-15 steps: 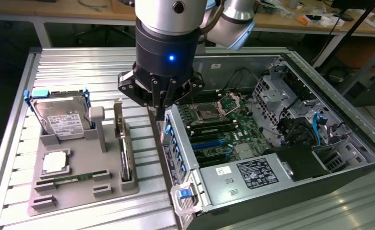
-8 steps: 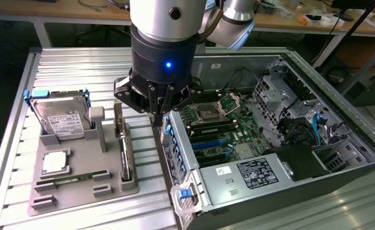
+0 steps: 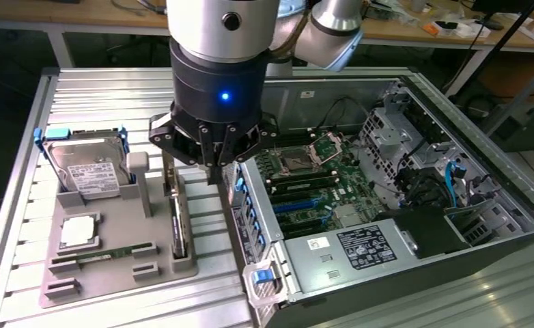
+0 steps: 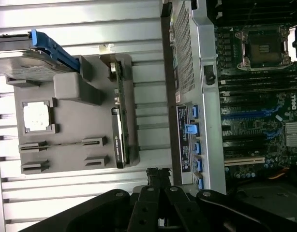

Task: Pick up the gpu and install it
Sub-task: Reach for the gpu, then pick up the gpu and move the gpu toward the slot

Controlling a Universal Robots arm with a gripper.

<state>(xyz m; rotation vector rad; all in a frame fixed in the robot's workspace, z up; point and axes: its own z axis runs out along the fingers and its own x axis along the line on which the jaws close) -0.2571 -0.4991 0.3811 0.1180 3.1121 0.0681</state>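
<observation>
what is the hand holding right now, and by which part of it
Nothing. The hand is shut with nothing between its fingers; the gpu stands on edge in the grey holder, apart from it.

On your slatted worktop (image 3: 103, 96) you have a grey fixture (image 3: 121, 253) with a hard drive (image 3: 89, 171) standing on edge, a chip (image 3: 78, 232) and a RAM stick (image 3: 98, 257) lying in its pockets, and just beside it, on the exterior view's right, an open case (image 3: 304, 96) showing its motherboard (image 3: 313, 184).

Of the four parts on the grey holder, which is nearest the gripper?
The gpu, standing on edge at the holder's side nearest the computer case; the hard drive, processor and RAM stick sit farther off.
</observation>
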